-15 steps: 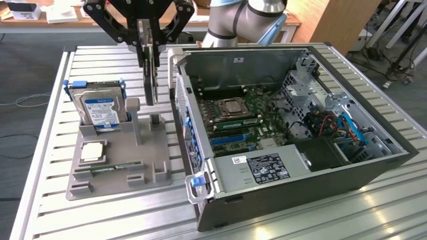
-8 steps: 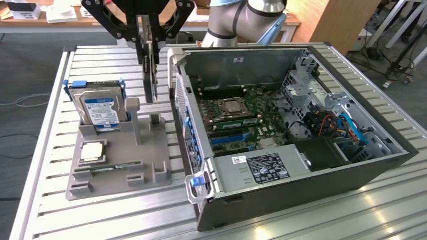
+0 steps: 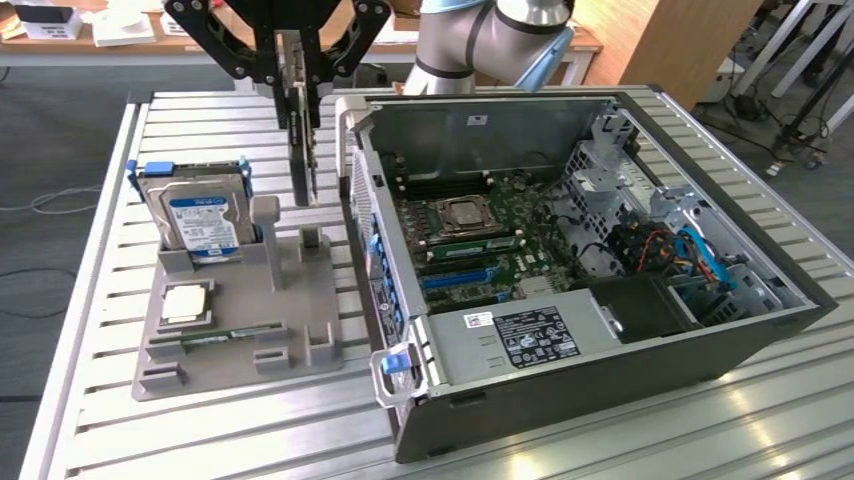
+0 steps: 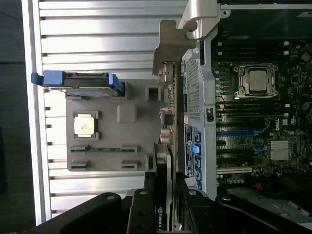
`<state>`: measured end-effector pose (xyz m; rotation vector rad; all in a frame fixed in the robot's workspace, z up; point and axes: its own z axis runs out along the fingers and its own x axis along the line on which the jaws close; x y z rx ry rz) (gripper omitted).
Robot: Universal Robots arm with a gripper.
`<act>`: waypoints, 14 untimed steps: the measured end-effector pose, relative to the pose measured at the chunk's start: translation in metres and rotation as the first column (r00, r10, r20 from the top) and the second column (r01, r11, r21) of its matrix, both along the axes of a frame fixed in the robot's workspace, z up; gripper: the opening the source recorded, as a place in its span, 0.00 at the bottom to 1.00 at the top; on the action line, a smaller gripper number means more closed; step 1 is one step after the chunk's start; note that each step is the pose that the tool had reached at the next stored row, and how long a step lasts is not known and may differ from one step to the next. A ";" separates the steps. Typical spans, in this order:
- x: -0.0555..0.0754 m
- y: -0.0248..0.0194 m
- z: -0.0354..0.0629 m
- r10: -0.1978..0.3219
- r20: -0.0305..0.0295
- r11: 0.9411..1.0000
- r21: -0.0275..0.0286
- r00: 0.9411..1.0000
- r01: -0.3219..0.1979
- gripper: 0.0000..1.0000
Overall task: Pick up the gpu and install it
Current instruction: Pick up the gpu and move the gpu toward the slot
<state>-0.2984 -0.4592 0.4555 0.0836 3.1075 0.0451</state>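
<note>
Arm check from my remote feed. The arm (image 3: 461, 45) has a silver-grey rounded joint housing with a pale blue cap (image 3: 554, 50). The gripper (image 3: 299, 115) is matte black, built from flat angled link bars. Round pivot pins (image 4: 109, 197) sit at the link ends. The fingers (image 3: 284, 95) are narrow straight black bars.

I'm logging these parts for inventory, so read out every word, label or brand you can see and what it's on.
"NVIDIA": on the edge of the gpu.
Power supply label: print too small to read.
Hard drive label: blue and white, too blurred to read.
Case sticker: too small to read.
</note>
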 end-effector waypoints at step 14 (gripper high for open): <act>0.003 0.0000 0.0000 0.002 0.000 1.000 0.000 1.000 -0.002 0.27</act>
